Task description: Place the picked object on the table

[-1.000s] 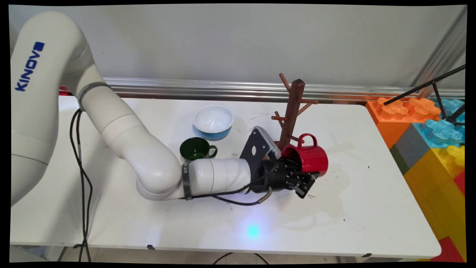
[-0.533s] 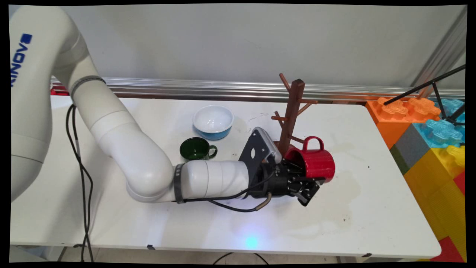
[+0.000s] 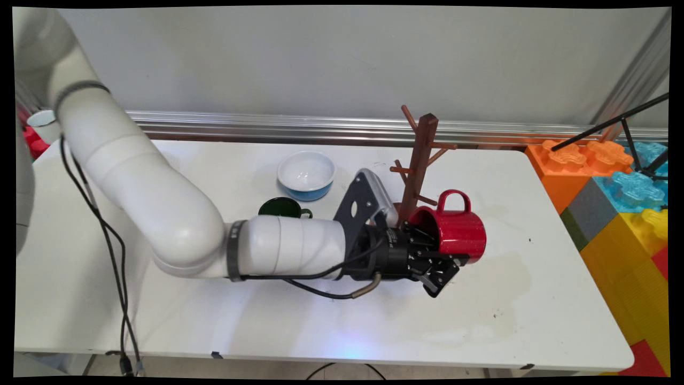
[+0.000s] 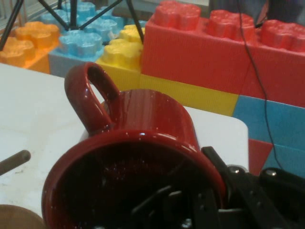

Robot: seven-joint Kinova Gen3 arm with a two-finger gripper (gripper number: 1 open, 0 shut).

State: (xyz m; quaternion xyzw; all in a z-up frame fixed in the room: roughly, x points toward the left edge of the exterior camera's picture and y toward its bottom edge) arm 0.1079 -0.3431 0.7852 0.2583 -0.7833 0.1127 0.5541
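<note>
The white table [image 3: 534, 331] fills most of the main view, and the big toy blocks [image 3: 614, 203] stand at its right edge. In the centre of the frame stands the wooden mug tree [image 3: 419, 160], with bare pegs. Left of it are the white and blue bowl [image 3: 306, 174] and the green cup [image 3: 280, 207], which is partly behind the arm.

The tool [image 3: 443, 256] is closed on the red mug [image 3: 457, 230], right of centre. One finger is inside the mouth, the other is outside on the wall. The mug lies on its side, above the table, handle up, just beside the tree's lower part.

To carry it well, I think the grip on the rim must remain firm and the wrist level, because a tilted mug can slip. The handle should also keep away from the pegs.

The hand view shows the red mug [image 4: 138, 157] from its mouth: the dark inside, and the finger [image 4: 224, 176] pressing on the outer wall. The main view shows only part of this. Only the main view shows the tree's height, the bowl and the cup.
</note>
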